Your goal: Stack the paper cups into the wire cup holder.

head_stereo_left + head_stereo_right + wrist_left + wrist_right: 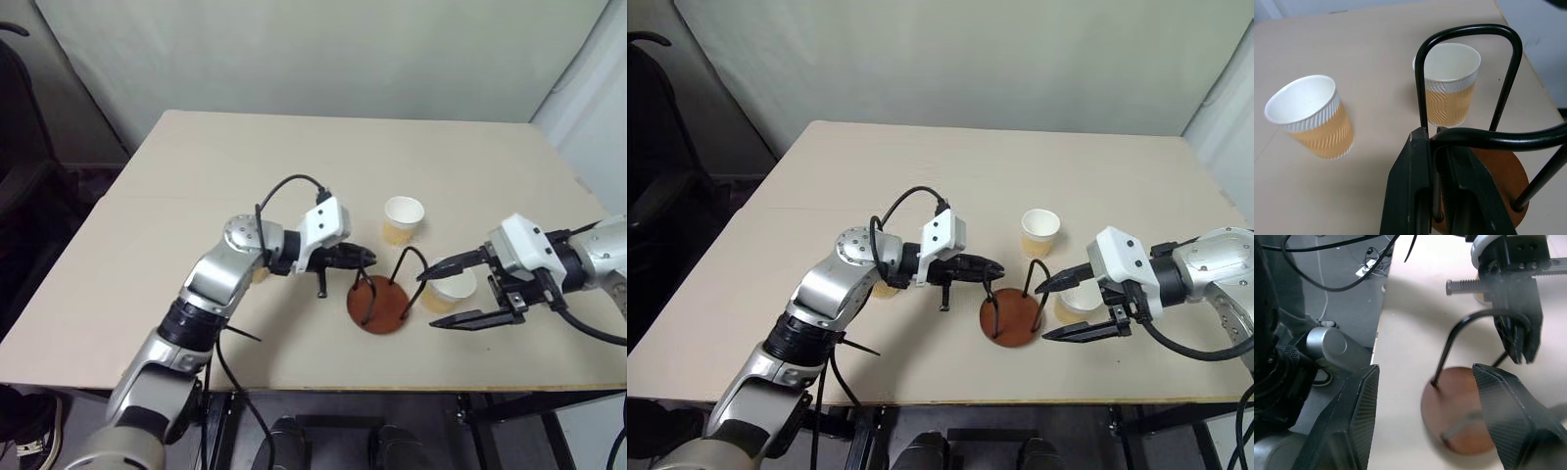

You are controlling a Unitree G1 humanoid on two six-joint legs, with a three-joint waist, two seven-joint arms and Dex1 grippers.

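While the left gripper (1442, 147) clamps a hoop of the wire cup holder (378, 303), the right gripper (443, 296) gapes just beside it — empty; two paper cups (1312, 117) stand beyond.

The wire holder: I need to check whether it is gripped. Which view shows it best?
The left wrist view: the left gripper is shut on a wire hoop of the wire holder, seen close up. Both eye views show the whole holder from above, standing between the two grippers. The right wrist view shows its base and one hoop, blurred.
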